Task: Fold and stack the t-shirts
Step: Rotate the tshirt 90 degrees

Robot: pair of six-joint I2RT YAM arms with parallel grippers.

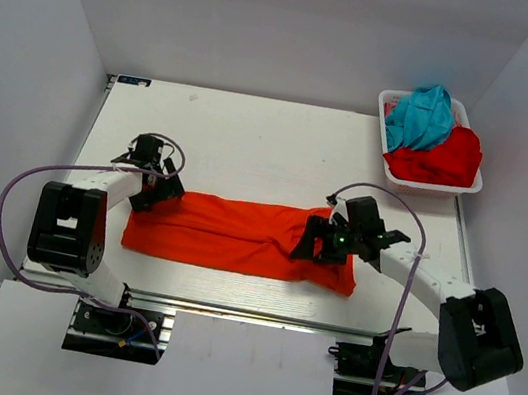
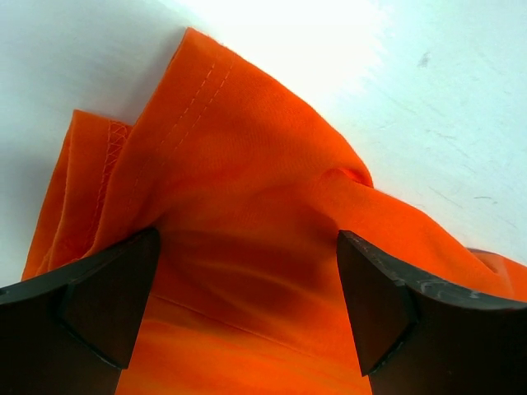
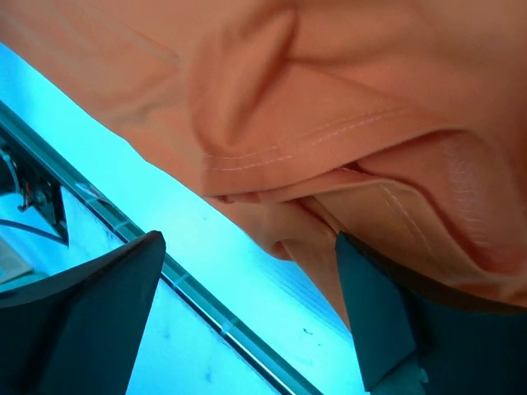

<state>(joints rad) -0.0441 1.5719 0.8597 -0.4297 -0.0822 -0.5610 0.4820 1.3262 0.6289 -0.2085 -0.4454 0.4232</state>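
The bright orange-red t-shirt point(image 1: 237, 235) lies folded into a long band across the table's near half. My left gripper point(image 1: 155, 192) is open over its far left corner; the left wrist view shows its fingers point(image 2: 107, 300) spread with orange cloth point(image 2: 247, 214) between them. My right gripper point(image 1: 322, 245) is open low over the shirt's right end; the right wrist view shows layered hems point(image 3: 346, 140) above the spread fingers point(image 3: 379, 313), nothing pinched. The teal-blue t-shirt point(image 1: 421, 116) and the deeper red t-shirt point(image 1: 443, 157) lie crumpled in the basket.
The small white plastic basket point(image 1: 429, 183) stands at the far right corner of the table point(image 1: 272, 148). The table's near edge with its metal rail point(image 3: 206, 304) runs just below the right gripper. White walls enclose the table on three sides.
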